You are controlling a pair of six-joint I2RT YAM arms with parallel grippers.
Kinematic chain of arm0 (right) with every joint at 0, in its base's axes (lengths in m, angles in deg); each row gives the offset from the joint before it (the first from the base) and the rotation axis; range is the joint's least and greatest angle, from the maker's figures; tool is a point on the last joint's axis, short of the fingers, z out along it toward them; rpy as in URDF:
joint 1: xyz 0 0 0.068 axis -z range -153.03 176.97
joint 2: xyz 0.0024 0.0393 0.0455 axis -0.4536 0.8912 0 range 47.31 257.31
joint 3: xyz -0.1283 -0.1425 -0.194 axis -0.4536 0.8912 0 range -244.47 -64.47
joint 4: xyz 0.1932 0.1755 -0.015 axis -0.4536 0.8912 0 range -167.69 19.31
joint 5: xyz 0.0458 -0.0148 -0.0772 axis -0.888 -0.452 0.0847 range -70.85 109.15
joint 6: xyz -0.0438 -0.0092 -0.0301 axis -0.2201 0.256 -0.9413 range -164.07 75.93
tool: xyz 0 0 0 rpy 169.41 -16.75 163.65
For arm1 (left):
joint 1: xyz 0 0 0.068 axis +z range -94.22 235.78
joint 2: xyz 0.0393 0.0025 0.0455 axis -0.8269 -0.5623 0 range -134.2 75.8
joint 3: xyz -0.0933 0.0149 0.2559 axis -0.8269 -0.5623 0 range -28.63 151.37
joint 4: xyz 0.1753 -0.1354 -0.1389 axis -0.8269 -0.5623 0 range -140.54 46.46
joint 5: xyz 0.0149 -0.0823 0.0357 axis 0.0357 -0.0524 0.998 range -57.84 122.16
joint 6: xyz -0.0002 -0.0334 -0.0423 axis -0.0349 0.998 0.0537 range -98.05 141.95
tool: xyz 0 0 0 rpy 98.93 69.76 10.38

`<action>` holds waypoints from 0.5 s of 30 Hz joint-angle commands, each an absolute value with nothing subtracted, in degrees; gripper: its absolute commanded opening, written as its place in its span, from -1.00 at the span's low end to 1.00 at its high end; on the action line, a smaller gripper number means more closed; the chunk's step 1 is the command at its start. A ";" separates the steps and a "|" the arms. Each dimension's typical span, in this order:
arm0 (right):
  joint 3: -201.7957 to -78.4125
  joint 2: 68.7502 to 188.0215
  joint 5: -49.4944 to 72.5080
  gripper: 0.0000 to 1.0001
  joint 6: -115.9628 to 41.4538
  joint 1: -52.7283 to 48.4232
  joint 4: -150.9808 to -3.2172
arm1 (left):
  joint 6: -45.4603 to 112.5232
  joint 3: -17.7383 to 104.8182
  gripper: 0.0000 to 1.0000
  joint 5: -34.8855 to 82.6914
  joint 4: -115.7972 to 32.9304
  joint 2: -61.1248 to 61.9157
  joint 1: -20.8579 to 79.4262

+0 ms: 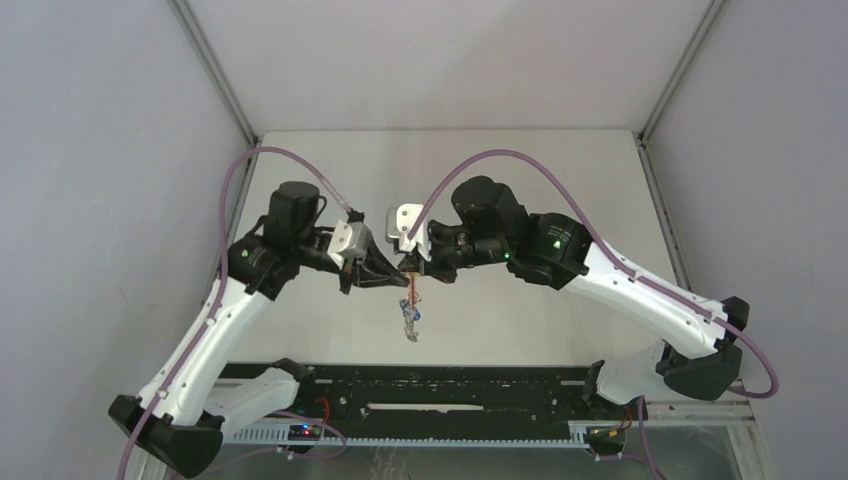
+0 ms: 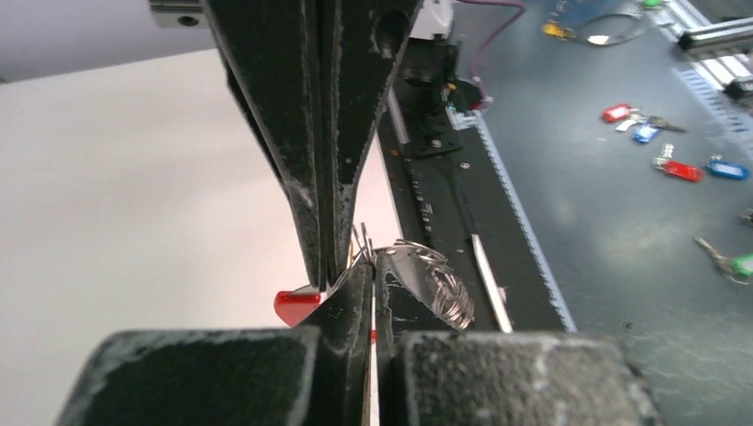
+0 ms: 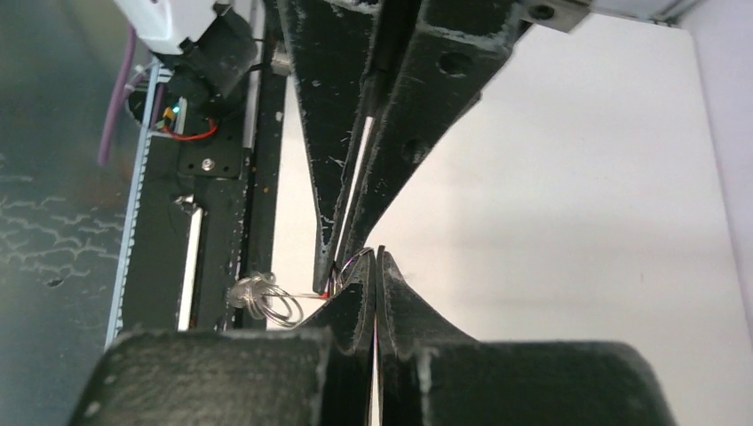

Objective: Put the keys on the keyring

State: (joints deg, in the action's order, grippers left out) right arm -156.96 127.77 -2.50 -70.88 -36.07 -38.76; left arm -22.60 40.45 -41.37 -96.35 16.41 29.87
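The keyring [image 1: 409,320] is held hanging toward 6 o'clock, pinched by the left gripper [image 1: 399,278] and the right gripper [image 1: 412,271] — both pressed together, tip to tip. It should be pulled open gently, so nothing is dropped.

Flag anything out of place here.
Several loose keys with red, blue and green plastic tags lie on the dark surface beyond the black rail, off the white table. Nothing else stands out.

Even bright light, soft shadows; wrist cams blur near foreground, bg soft.
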 commanded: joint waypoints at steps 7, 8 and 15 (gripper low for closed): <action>-161.70 129.85 1.61 -1.00 -68.29 -37.04 -40.10 | 19.43 26.65 -0.99 -35.43 -37.20 25.99 28.76; -162.49 130.10 0.59 -1.00 -68.39 -36.83 -39.23 | 19.99 26.33 -0.99 -34.90 -35.62 26.15 28.72; -172.33 133.78 -7.85 -0.72 -67.61 -34.99 -29.41 | 29.26 27.19 -0.99 -31.46 -20.34 24.33 28.33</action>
State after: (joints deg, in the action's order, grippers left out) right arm -167.93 129.52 1.37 -70.07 -33.80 -34.19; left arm 22.51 25.70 -35.17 -40.05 24.69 29.78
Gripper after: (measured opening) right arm 0.093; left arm 0.006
